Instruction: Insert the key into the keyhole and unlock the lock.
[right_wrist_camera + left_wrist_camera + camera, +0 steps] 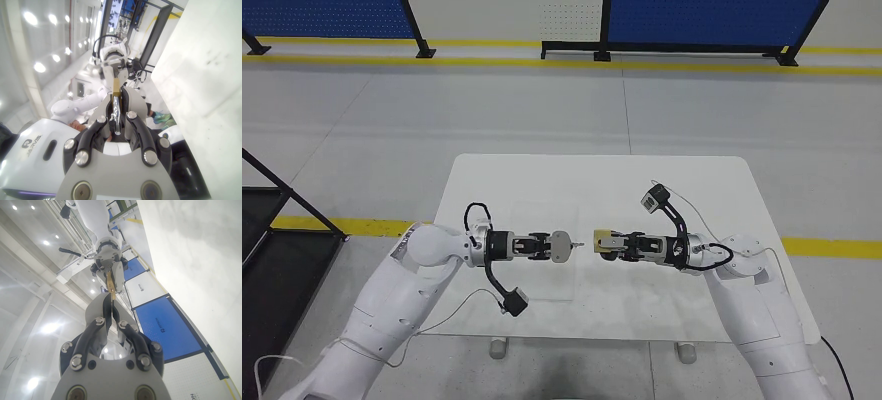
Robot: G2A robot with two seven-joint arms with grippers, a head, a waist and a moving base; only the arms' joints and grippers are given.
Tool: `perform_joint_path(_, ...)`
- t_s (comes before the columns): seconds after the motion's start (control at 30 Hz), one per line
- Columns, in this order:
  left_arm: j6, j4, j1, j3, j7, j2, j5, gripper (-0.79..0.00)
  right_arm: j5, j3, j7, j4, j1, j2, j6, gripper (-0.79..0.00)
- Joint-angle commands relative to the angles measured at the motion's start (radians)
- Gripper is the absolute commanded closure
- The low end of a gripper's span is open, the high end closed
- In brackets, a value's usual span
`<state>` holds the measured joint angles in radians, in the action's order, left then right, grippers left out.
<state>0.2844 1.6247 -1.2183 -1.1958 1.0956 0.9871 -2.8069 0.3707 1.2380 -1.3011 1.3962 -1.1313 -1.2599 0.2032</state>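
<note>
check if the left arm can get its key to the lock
Probably yes: the key in the left gripper faces the lock held by the right gripper, nothing between them.

White arms [427, 255], black cables [492, 280], grey left claw [564, 246], right claw [610, 243]

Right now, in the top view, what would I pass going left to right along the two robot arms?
left gripper → key → lock → right gripper
</note>
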Motion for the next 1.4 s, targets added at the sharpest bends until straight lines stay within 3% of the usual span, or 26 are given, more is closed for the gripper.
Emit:
perform_joint_path(0.0, -0.031, 0.012, -0.002, 0.003, -0.011, -0.002, -0.019, 0.0, 0.0, 0.0, 0.0, 0.0, 0.0, 0.0, 0.0, 0.0)
perform_joint_path(0.53, -0.092, 0.091, -0.033, -0.004, -0.051, -0.013, -0.021, 0.0, 0.0, 0.0, 0.0, 0.0, 0.0, 0.0, 0.0, 0.0)
perform_joint_path(1.37, -0.094, 0.092, -0.016, 0.032, -0.109, -0.015, -0.033, 0.0, 0.0, 0.0, 0.0, 0.0, 0.0, 0.0, 0.0, 0.0)
